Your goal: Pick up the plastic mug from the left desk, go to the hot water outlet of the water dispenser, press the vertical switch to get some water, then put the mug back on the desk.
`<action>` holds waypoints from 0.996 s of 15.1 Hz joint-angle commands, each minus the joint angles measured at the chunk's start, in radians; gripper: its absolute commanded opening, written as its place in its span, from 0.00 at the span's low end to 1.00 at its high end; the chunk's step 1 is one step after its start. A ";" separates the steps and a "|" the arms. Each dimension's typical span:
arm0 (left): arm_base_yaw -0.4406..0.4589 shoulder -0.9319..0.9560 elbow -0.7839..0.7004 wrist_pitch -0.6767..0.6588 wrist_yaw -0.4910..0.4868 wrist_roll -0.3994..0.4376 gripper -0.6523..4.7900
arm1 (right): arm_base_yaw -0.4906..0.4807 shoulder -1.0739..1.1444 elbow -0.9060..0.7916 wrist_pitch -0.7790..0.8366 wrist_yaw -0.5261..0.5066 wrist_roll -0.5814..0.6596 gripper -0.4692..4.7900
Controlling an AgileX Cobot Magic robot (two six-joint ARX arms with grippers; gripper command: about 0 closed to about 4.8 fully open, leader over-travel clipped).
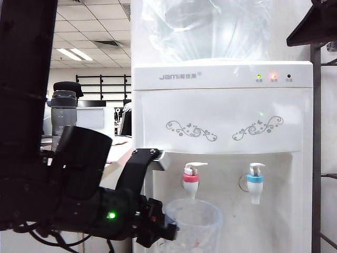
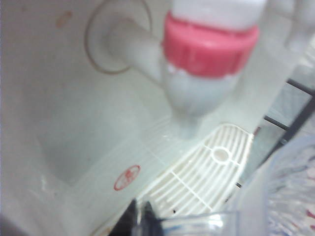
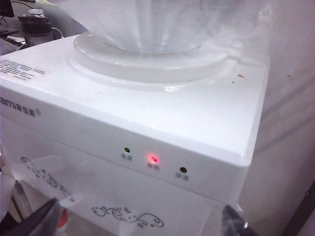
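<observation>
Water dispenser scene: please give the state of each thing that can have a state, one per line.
Plastic mug: held in front of the hot water outlet, looks empty.
Vertical switch: untouched.
Left gripper: shut on the mug.
Right gripper: open, holds nothing, up by the water dispenser top.
Indicator lights: red lit.

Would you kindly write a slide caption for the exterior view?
Left gripper holds the plastic mug in front of the hot water outlet of the water dispenser.
</observation>
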State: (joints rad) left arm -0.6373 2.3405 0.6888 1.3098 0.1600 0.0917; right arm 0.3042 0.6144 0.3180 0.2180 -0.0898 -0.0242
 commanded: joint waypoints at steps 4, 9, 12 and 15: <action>0.045 -0.004 0.008 0.042 -0.020 -0.081 0.11 | 0.001 -0.002 0.006 0.011 0.002 -0.003 0.90; -0.034 -0.004 0.007 0.037 -0.025 -0.081 0.11 | 0.001 -0.002 0.006 0.011 0.003 -0.003 0.90; -0.097 -0.004 0.008 0.038 -0.025 -0.081 0.11 | 0.001 -0.003 0.006 0.011 0.002 -0.003 0.90; -0.134 -0.004 0.008 0.038 -0.025 -0.081 0.11 | 0.001 -0.003 0.006 0.011 0.002 -0.003 0.90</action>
State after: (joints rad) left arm -0.7639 2.3451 0.6933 1.3205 0.1368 0.0135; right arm 0.3038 0.6136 0.3180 0.2180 -0.0898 -0.0242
